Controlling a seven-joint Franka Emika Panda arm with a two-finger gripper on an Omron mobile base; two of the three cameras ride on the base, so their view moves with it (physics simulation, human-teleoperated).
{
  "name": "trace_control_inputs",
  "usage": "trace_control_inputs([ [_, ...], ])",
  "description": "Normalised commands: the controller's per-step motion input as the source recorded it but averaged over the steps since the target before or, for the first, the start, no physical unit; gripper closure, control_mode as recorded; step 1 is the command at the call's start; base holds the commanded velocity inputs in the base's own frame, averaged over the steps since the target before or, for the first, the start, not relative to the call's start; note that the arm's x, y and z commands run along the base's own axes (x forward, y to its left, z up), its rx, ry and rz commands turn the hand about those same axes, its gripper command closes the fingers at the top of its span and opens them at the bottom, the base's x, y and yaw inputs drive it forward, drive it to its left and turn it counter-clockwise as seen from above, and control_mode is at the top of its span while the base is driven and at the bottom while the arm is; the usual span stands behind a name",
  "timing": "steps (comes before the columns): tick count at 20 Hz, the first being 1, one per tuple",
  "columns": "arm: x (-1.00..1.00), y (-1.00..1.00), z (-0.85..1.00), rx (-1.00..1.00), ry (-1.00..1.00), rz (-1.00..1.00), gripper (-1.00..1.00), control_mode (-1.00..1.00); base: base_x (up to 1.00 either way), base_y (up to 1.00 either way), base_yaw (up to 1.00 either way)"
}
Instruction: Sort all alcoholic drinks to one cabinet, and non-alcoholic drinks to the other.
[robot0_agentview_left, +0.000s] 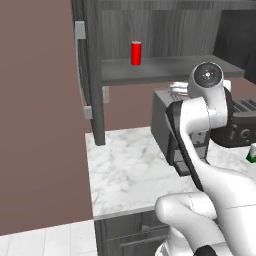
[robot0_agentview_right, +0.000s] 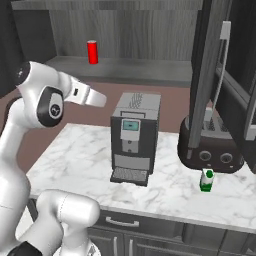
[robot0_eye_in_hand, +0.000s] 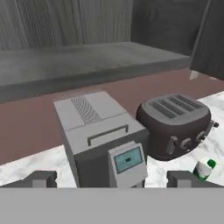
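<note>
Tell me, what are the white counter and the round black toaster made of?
The white veined counter looks like polished marble: grey veins run through it. The rounded black four-slot toaster looks like smooth, slightly glossy plastic or painted metal; soft highlights show on its top, but the look leaves it open.

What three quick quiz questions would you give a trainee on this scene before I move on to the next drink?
1. True or false: the red can stands on the open cabinet shelf.
2. The green-and-white bottle stands on the marble counter in front of which appliance: A) coffee machine, B) toaster?
3. Fill in: the gripper is ____ and holds nothing.

Key: 1 true; 2 B; 3 open.
</note>
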Motion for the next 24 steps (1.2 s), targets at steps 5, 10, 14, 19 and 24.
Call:
trace_control_inputs([
  [5,-0.68,-0.55,-0.73,0.0,0.3,-0.06,-1.0,-1.0,0.0,0.0,0.0],
  [10,-0.67,-0.5,-0.73,0.0,0.23,-0.02,-1.0,-1.0,0.0,0.0,0.0],
  [14,-0.56,-0.78,-0.4,0.0,0.1,0.0,-1.0,-1.0,0.0,0.0,0.0],
  [19,-0.47,-0.93,-0.27,0.0,0.04,0.0,-1.0,-1.0,0.0,0.0,0.0],
  [24,-0.5,-0.61,-0.22,0.03,0.0,0.0,-1.0,-1.0,0.0,0.0,0.0],
])
